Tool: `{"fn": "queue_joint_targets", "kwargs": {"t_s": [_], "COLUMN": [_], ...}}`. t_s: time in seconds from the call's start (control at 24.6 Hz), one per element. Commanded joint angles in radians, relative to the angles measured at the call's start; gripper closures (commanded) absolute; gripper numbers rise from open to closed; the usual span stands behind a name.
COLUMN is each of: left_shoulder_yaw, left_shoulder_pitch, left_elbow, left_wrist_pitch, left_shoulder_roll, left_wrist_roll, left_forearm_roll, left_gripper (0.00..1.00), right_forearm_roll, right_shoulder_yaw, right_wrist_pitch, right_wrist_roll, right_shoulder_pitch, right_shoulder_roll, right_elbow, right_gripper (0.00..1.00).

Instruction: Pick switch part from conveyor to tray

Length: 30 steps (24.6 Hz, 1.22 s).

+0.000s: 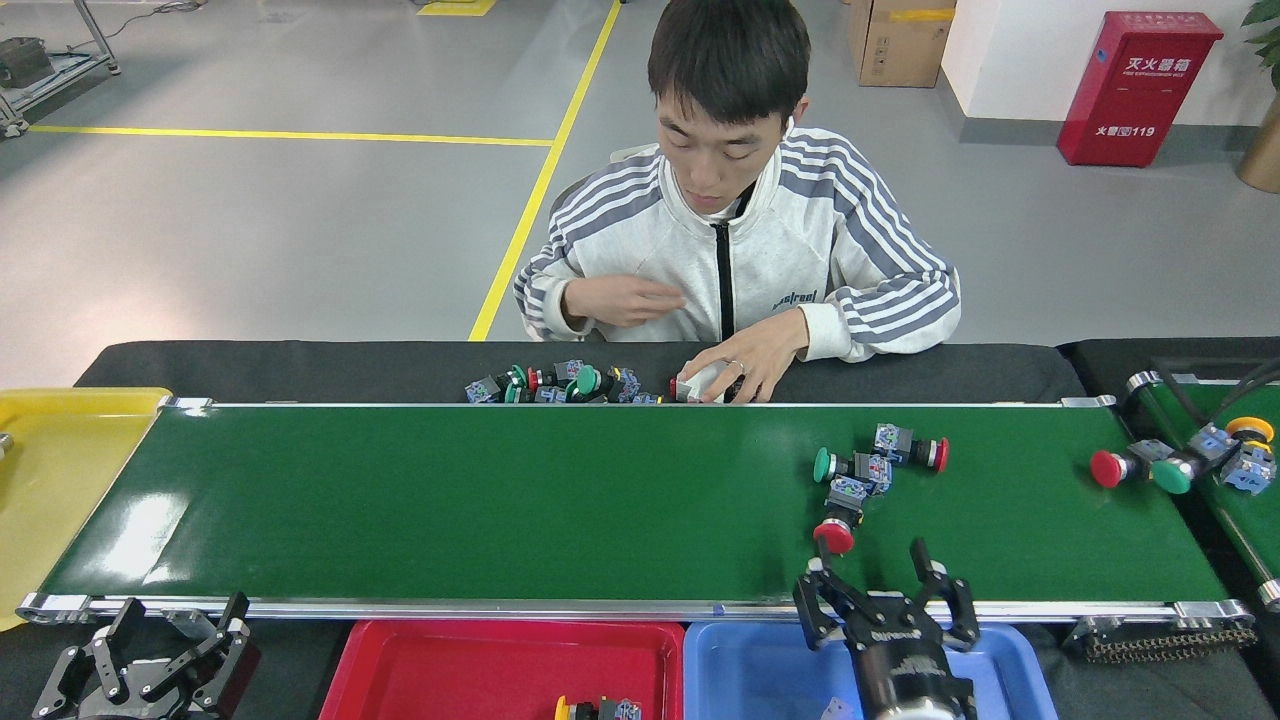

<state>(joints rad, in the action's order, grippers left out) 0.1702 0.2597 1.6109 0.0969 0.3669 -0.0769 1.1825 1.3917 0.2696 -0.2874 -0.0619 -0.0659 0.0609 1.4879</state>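
Observation:
On the dark-green conveyor, right of centre, lies a cluster of three switch parts: a red-capped one nearest me, a green-capped one, and another red-capped one behind. My right gripper stands open over the belt's near rail, its fingers just short of the nearest red cap. My left gripper rests open at the bottom left, below the belt. A red tray and a blue tray sit under the near rail; the red one holds a switch part.
A person sits behind the belt, one hand on a white part. A pile of switch parts lies on the black cloth. More parts sit at the belt's right end by a second belt. A yellow tray stands at left.

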Motion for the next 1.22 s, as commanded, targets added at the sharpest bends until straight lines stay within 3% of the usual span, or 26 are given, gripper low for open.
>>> {"fn": "queue_joint_targets", "kwargs": {"t_s": [0.0, 0.04, 0.08, 0.16, 0.2, 0.28, 0.37, 0.53, 0.61, 0.65, 0.69, 0.73, 0.81, 0.93, 1.1, 1.18], "left_shoulder_yaw": [0.005, 0.005, 0.005, 0.005, 0.005, 0.005, 0.005, 0.005, 0.005, 0.005, 0.005, 0.005, 0.003, 0.003, 0.003, 0.003], "left_shoulder_pitch": [-0.008, -0.008, -0.008, -0.007, -0.007, -0.007, -0.008, -0.002, -0.008, -0.008, -0.008, -0.005, -0.008, -0.010, -0.005, -0.005], "left_elbow": [0.009, 0.010, 0.009, 0.009, 0.009, 0.010, 0.006, 0.014, 0.014, 0.014, 0.014, 0.014, 0.014, 0.014, 0.014, 0.014], "left_wrist_pitch": [0.003, 0.003, 0.003, 0.003, 0.003, 0.003, 0.003, 0.003, 0.001, 0.001, 0.001, 0.001, 0.001, 0.000, 0.000, 0.000], "left_shoulder_roll": [0.014, 0.014, 0.014, 0.014, 0.014, 0.014, 0.014, 0.012, 0.012, 0.012, 0.012, 0.012, 0.012, 0.012, 0.009, 0.009], "left_wrist_roll": [-0.004, -0.004, -0.003, -0.004, -0.004, -0.004, -0.004, -0.003, -0.003, -0.004, -0.004, -0.004, -0.003, -0.003, -0.003, -0.003], "left_forearm_roll": [0.002, 0.002, 0.000, 0.002, 0.002, 0.002, 0.000, 0.000, 0.000, 0.000, 0.000, 0.000, 0.002, 0.002, 0.002, 0.002], "left_gripper": [0.00, 0.00, 0.00, 0.00, 0.00, 0.00, 0.00, 0.00, 0.00, 0.00, 0.00, 0.00, 0.00, 0.00, 0.00, 0.00], "right_forearm_roll": [0.004, 0.004, 0.004, 0.003, -0.002, -0.002, -0.002, -0.002, -0.002, -0.002, -0.002, 0.000, 0.000, 0.001, -0.005, -0.005], "right_shoulder_yaw": [0.000, 0.000, 0.003, 0.005, 0.008, 0.016, 0.033, 0.165, 0.215, 0.224, 0.229, 0.227, 0.226, 0.220, 0.074, -0.044], "right_wrist_pitch": [-0.012, -0.018, -0.019, -0.013, -0.012, -0.010, -0.003, 0.086, 0.261, 0.358, 0.475, 0.606, 0.714, 0.709, 0.534, 0.372], "right_wrist_roll": [-0.035, -0.039, -0.050, -0.078, -0.079, -0.079, -0.076, -0.075, -0.076, -0.076, -0.075, -0.075, -0.075, -0.076, -0.061, 0.040], "right_shoulder_pitch": [-0.048, -0.074, -0.097, -0.133, -0.143, -0.143, -0.133, -0.072, -0.025, 0.000, 0.028, 0.052, 0.055, 0.054, 0.084, 0.183], "right_shoulder_roll": [0.014, 0.022, 0.024, 0.022, 0.020, 0.017, 0.014, -0.013, -0.072, -0.090, -0.098, -0.095, -0.093, -0.090, -0.079, -0.050], "right_elbow": [-0.035, -0.071, -0.106, -0.160, -0.166, -0.160, -0.140, -0.006, 0.110, 0.150, 0.184, 0.201, 0.199, 0.189, 0.204, 0.227], "right_gripper": [0.04, 0.06, 0.15, 0.57, 0.70, 0.84, 0.91, 0.96, 0.94, 0.87, 0.55, 0.00, 0.00, 0.00, 0.01, 0.01]}}
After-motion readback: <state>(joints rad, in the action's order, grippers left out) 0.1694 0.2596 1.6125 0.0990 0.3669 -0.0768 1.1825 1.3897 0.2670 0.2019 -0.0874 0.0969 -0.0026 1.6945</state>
